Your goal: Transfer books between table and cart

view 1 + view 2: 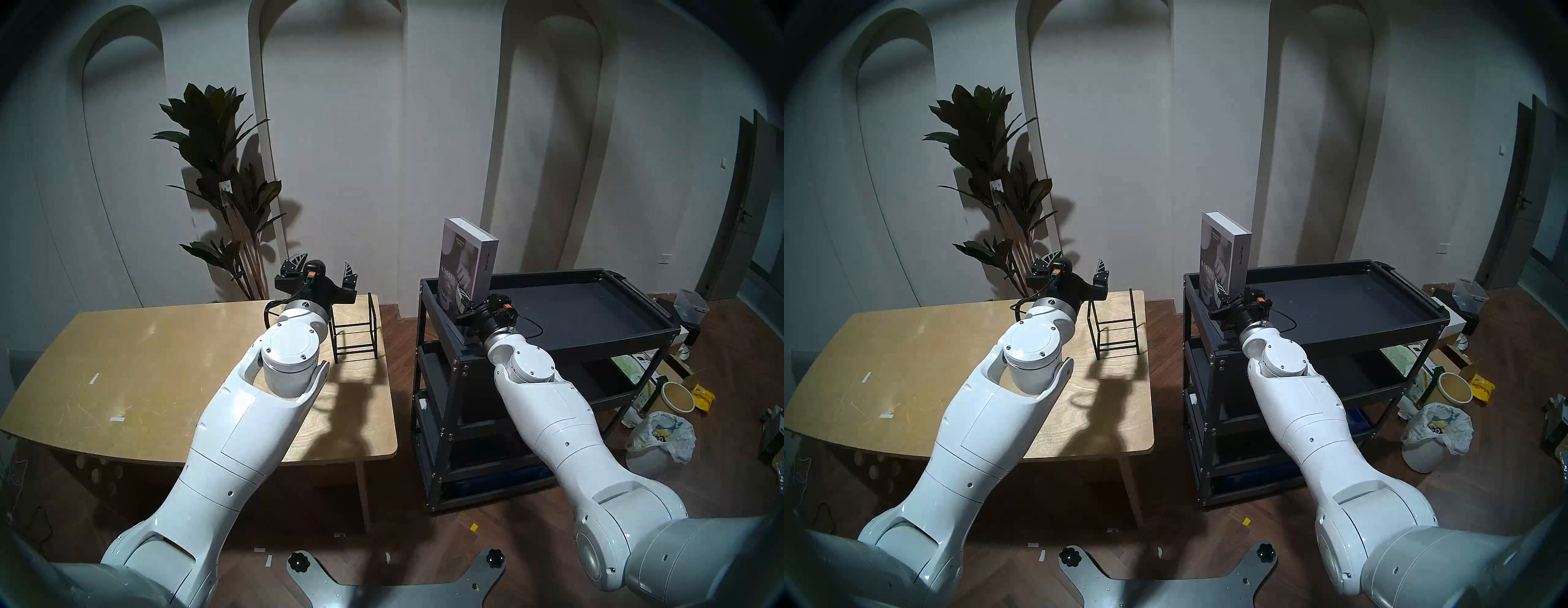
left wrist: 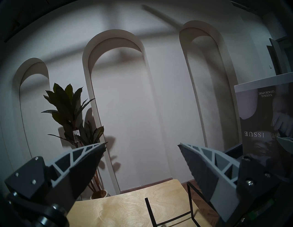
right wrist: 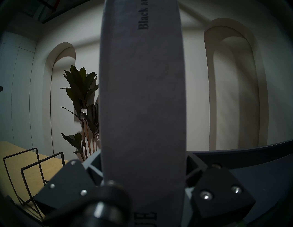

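Note:
The thick white-grey book stands upright at the left end of the black cart's top tray. My right gripper is shut on the book's lower part, one finger on the greyscale cover. In the right wrist view the spine fills the middle. Whether the book's bottom edge touches the tray is hidden. My left gripper is open and empty, raised above the far right corner of the plywood table. In the left wrist view the book shows at the right of the open gripper.
A small black wire rack stands on the table's far right corner, just below my left gripper. A tall plant stands behind the table. A narrow floor gap separates table and cart. A white bag and a bowl lie right of the cart.

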### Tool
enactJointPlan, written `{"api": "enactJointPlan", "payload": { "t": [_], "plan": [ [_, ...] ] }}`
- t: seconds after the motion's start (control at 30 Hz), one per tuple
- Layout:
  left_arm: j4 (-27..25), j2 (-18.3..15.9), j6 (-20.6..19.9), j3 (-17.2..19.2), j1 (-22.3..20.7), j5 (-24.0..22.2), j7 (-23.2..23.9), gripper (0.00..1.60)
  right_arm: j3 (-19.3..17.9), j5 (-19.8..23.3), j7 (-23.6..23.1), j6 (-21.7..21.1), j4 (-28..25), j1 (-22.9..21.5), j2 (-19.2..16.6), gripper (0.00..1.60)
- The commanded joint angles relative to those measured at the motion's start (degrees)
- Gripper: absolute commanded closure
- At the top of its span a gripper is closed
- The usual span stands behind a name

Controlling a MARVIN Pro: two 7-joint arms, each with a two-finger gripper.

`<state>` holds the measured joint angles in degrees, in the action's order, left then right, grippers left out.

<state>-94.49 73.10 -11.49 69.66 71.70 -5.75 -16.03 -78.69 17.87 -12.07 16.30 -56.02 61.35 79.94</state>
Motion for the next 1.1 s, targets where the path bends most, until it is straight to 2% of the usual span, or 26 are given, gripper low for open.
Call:
{"api": "enactJointPlan", "payload": {
  "t": [0.0, 0.13, 0.43, 0.6, 0.63, 0.9, 0.97, 1.03, 1.07],
  "plan": [
    [-2.22, 0.0, -0.35, -0.02, -0.69, 0.27, -0.02, 0.0, -0.57, 2.66, 1.47, -5.95, -5.48, 2.46, -0.59, 1.6],
    [-2.45, 0.11, -0.67, 0.01, -0.56, 0.19, 0.04, 0.0, -0.11, 1.93, 2.78, -6.28, -5.66, 1.68, -0.5, 1.6],
    [-2.68, 0.49, -1.26, -0.1, -0.41, 0.11, 0.12, 0.0, 0.35, 1.76, 2.39, -6.34, -4.42, -1.56, 0.49, 1.6],
    [-2.68, 0.69, -1.56, -0.07, -0.37, 0.13, 0.09, 0.0, 0.67, 1.56, 2.85, -7.97, -4.48, -3.26, 0.98, 1.6],
    [-2.66, 0.72, -1.61, -0.04, -0.37, 0.12, 0.07, 0.0, 0.77, 1.68, 2.9, -6.68, -4.21, -3.48, 1.15, 1.6],
    [-2.48, 0.95, -2.0, 0.23, -0.38, 0.0, 0.05, 0.0, 1.47, 1.84, 3.37, -7.46, -4.84, -3.76, 1.38, 1.6],
    [-2.47, 1.0, -2.06, 0.22, -0.39, -0.01, 0.07, 0.0, 1.64, 1.91, 3.39, -6.76, -4.64, -3.73, 1.41, 1.55],
    [-2.44, 1.1, -2.17, 0.17, -0.41, -0.06, 0.15, 0.0, 1.77, 1.96, 3.68, -7.21, -4.71, -3.63, 1.46, 1.39],
    [-2.46, 1.16, -2.23, 0.15, -0.41, -0.07, 0.17, 0.0, 1.93, 2.06, 4.07, -8.44, -5.23, -3.53, 1.4, 1.36]
  ]
}}
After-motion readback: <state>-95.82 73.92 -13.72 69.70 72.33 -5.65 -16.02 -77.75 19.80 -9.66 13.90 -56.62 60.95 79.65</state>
